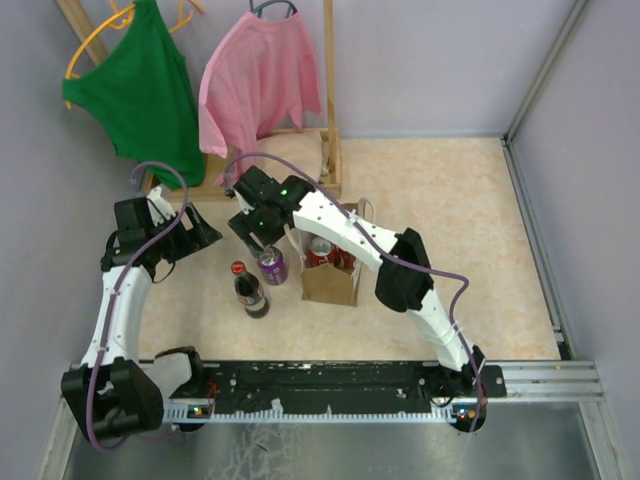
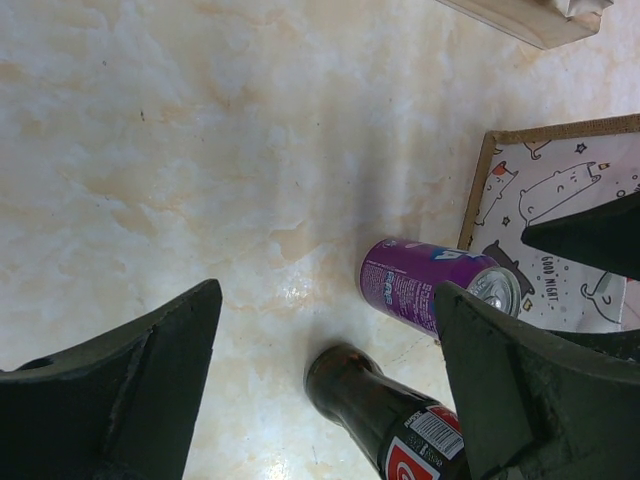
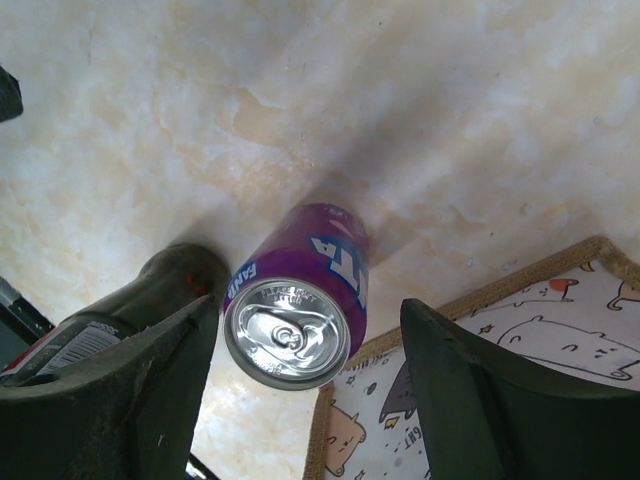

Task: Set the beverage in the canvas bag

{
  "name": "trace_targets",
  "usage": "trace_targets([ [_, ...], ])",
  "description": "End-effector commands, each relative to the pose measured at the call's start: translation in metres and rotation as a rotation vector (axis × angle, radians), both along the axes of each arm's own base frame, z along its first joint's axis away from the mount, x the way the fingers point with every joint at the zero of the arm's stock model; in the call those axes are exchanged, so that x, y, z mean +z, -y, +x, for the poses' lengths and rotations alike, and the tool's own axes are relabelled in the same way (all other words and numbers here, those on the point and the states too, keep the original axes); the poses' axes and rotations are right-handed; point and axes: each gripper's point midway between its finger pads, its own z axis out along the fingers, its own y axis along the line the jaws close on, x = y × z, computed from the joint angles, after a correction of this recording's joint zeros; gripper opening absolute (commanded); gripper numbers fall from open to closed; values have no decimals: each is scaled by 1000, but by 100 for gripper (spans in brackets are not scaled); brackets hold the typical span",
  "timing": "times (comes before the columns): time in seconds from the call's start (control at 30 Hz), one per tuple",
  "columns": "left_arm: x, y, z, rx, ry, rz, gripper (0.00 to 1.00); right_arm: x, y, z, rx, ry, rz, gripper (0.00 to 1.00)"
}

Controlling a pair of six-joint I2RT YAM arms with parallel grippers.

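Right pincer (image 3: 308, 318) over purple can (image 3: 300, 250), jaws apart either side

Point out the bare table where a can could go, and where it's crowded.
Free: the wide stretch beyond the right arm, out to the right wall; also the strip between the cola bottle and the arms' base rail. Crowded: the purple can, bottle and canvas bag stand close together, with the wooden rack just behind.

Purple soda can (image 1: 272, 265), upright, silver top unopened, just left of the canvas bag (image 1: 330, 283). Tan-brown bag upright near the middle of the table (image 1: 450, 220), white rope handles up, red can (image 1: 320, 250) inside. Dark cola bottle (image 1: 250, 290), red-labelled, upright, just beside the purple can on its front-left.
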Motion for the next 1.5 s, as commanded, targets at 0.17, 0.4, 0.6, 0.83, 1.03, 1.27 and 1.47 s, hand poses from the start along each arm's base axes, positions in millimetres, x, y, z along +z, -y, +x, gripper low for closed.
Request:
trace_targets([
  [0.17, 5, -4, 4, 23, 13, -3, 92, -24, -2, -23, 33, -80, -50, 74],
  [0.4, 4, -4, 3, 23, 12, -2, 92, -40, 1, -27, 21, -101, -94, 74],
  [0.6, 4, -3, 4, 22, 12, -5, 92, -46, 7, -24, -1, -96, -127, 70],
  [0.83, 5, -4, 5, 19, 15, -4, 92, -44, 11, -24, -10, -96, -153, 68],
  [1.03, 5, -2, 5, 12, 14, -9, 92, -48, 13, -31, 3, -132, -162, 76],
  [1.27, 5, -2, 4, 6, 13, -10, 91, -50, 16, -35, 8, -150, -173, 78],
  [1.47, 5, -1, 5, 4, 14, -11, 91, -47, 16, -32, 2, -133, -175, 52],
])
